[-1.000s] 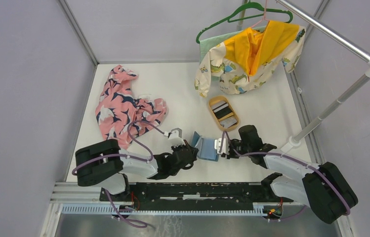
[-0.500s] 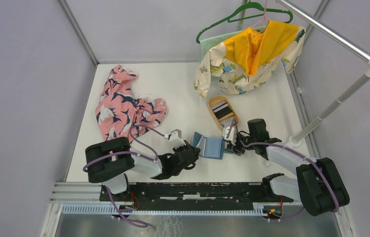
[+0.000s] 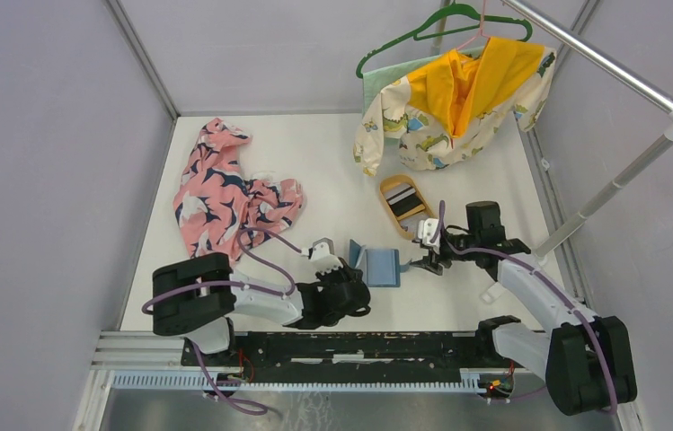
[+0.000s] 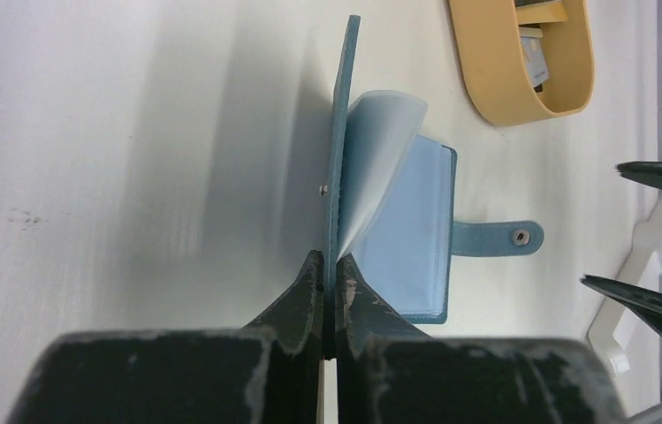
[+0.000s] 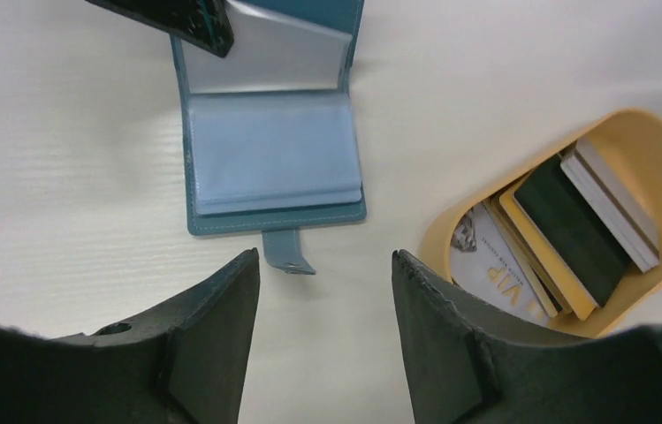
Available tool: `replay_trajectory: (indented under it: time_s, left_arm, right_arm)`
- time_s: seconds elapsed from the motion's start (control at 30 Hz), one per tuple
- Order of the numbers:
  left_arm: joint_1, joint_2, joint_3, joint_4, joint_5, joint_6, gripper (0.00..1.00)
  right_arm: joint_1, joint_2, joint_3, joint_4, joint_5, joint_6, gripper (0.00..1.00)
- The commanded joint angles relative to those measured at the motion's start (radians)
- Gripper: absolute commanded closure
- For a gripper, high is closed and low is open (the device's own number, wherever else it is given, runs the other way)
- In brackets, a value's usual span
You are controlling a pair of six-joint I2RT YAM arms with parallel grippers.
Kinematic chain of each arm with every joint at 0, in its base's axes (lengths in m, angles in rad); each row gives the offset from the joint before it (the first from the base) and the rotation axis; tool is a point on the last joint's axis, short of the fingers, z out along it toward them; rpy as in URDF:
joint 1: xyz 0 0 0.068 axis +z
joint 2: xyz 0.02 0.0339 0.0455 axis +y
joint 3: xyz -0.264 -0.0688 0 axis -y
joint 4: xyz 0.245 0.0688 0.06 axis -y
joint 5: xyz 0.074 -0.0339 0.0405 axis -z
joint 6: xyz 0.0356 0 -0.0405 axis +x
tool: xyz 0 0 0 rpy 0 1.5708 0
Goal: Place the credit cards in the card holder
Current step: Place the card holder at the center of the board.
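1. My left tool point(image 4: 329, 269) is pinched tight on the raised cover of the card holder point(image 5: 270, 150), which lies open on the desk point(image 5: 71, 132), upper left of the right wrist view.
2. My right tool point(image 5: 325, 261) gapes, empty; I'd steer it right to the tray point(image 5: 641, 132) and nip one top card by its edge.
3. Count: one holder, one tray, at least four credit cards point(image 5: 574, 221) stacked inside it.

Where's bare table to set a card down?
Free: table between pink cloth and tray; far middle, between cloth and hanging garment. Crowded: gap between holder and tray, where the right gripper hovers open; left gripper pinches the holder's cover.
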Motion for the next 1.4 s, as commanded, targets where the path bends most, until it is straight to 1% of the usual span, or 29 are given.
replay_trajectory:
  time_s: [0.0,0.07,0.1,0.17,0.27,0.37,0.47,0.53,0.63,0.67,0.73,0.9,1.03,1.13,1.27,1.37]
  left_arm:
    - [-0.032,0.026,0.032,-0.069,-0.120,-0.103,0.98]
    - [-0.061,0.046,0.046,-0.070,-0.146,-0.123,0.98]
    - [-0.073,0.058,0.057,-0.070,-0.156,-0.133,0.98]
    - [-0.097,0.090,0.082,-0.071,-0.162,-0.159,0.98]
    - [-0.126,0.136,0.122,-0.073,-0.163,-0.196,0.98]
    - [-0.142,0.166,0.159,-0.079,-0.165,-0.222,0.98]
    - [-0.152,0.174,0.178,-0.104,-0.171,-0.252,0.96]
    - [-0.156,0.170,0.182,-0.124,-0.175,-0.278,0.93]
    - [-0.162,0.170,0.179,-0.127,-0.166,-0.294,0.82]
    - [-0.162,0.170,0.178,-0.116,-0.156,-0.282,0.73]
    - [-0.161,0.166,0.176,-0.097,-0.129,-0.257,0.62]
    - [-0.137,0.116,0.108,0.018,-0.053,-0.180,0.54]
    - [-0.062,0.048,-0.011,0.141,0.083,-0.061,0.52]
    - [0.009,0.018,-0.057,0.214,0.189,0.063,0.50]
    - [0.071,0.026,-0.019,0.225,0.314,0.249,0.49]
    - [0.101,0.055,0.021,0.221,0.398,0.340,0.51]
  right_arm:
    - [0.011,-0.013,0.016,-0.029,-0.170,-0.021,0.37]
    - [0.070,-0.006,0.012,-0.002,-0.165,0.009,0.37]
    - [0.113,-0.005,0.002,0.040,-0.127,0.039,0.38]
    - [0.182,0.000,-0.031,0.154,-0.032,0.158,0.38]
    - [0.222,0.032,-0.061,0.280,0.076,0.295,0.40]
    - [0.248,0.074,-0.087,0.346,0.167,0.359,0.46]
    - [0.270,0.130,-0.069,0.326,0.214,0.359,0.55]
    - [0.276,0.148,-0.051,0.274,0.225,0.326,0.57]
    - [0.280,0.152,-0.047,0.222,0.232,0.260,0.59]
    - [0.280,0.154,-0.044,0.206,0.234,0.240,0.59]
    - [0.280,0.163,-0.042,0.186,0.240,0.214,0.60]
    - [0.280,0.202,-0.031,0.154,0.239,0.191,0.60]
    - [0.280,0.203,-0.026,0.144,0.235,0.177,0.60]
    - [0.280,0.197,-0.026,0.139,0.230,0.167,0.60]
    - [0.280,0.198,-0.028,0.131,0.233,0.153,0.60]
    - [0.280,0.198,-0.026,0.122,0.238,0.143,0.60]
